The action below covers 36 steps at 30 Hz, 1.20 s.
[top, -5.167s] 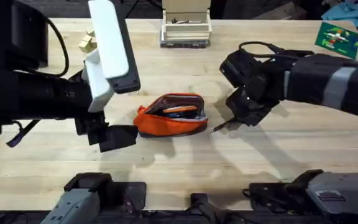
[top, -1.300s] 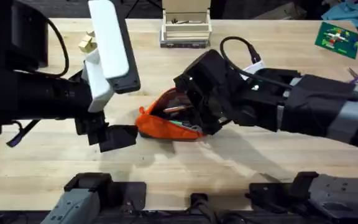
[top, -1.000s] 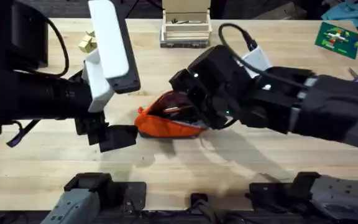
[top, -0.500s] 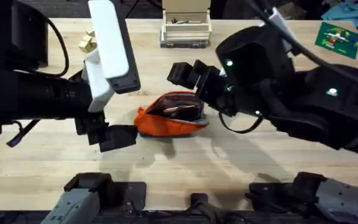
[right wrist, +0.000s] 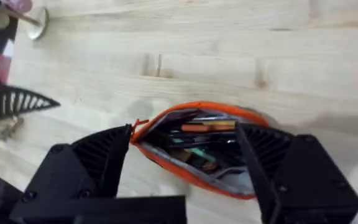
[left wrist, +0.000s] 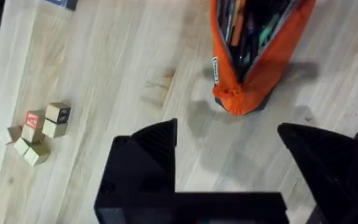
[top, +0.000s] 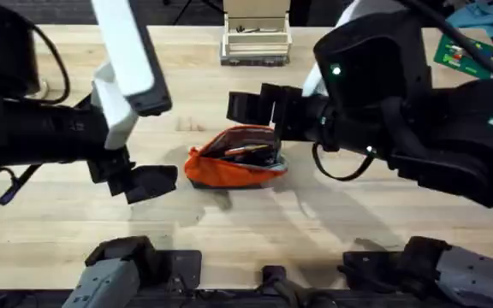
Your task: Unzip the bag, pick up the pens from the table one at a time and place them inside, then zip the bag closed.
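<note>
**A:** ok so where's everything sitting right now?

**B:** The small orange fabric pencil pouch with the grey underside (top: 235, 160) lies mid-table on the light wooden butcher-block tabletop (top: 315, 231), zipper mouth gaping, with pens and other bits visible inside. I don't see any loose black pens on the wood, so I'd guess the zip-up is what's left.

**A:** which arm is closer?

**B:** The right gripper (right wrist: 185, 149) hangs right over the pouch, black fingers spread wide and empty; in its wrist view they straddle the pouch's long axis, one finger near each end. The left gripper (left wrist: 229, 140) is also wide open and empty, sitting just off the pouch's left end, and its wrist view looks straight down the pouch's length at that bunched end.

**A:** and the long axis?

**B:** Runs roughly left-right across the table in the overhead view. So the zipper track runs from one arm toward the other. My read: left pins the near end, right drags the pull along. I can't make out the pull tab for sure, though.
</note>
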### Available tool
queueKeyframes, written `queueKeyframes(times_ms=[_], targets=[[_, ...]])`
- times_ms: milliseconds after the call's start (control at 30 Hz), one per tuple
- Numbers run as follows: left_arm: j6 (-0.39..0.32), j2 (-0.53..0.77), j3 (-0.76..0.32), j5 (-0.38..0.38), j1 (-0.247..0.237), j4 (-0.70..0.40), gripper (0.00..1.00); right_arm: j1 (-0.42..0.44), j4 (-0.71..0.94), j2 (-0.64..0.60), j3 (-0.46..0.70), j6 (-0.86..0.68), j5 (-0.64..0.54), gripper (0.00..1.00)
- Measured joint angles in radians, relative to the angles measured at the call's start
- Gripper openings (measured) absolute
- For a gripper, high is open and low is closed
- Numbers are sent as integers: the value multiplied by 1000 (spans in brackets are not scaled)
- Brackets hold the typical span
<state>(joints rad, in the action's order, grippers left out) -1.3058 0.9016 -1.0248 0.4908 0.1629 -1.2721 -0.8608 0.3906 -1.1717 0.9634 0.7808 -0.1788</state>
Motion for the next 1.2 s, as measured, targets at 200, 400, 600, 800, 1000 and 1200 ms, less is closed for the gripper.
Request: queueKeyframes(times_ms=[200,400,600,800,1000,1200], targets=[[-92,39,0,48,83,-29,994,1,9,0,22,-123,56,997],[-200,160,0,65,112,-52,992,23,39,0,72,-273,186,997],[-292,248,0,64,127,-78,992,53,49,0,74,-392,321,997],[-403,323,0,73,207,-113,993,75,49,0,74,-487,454,997],[-493,382,0,114,282,-127,993,87,41,0,74,-568,510,997],[-549,427,0,152,307,-137,992,87,9,0,76,-631,517,997]])
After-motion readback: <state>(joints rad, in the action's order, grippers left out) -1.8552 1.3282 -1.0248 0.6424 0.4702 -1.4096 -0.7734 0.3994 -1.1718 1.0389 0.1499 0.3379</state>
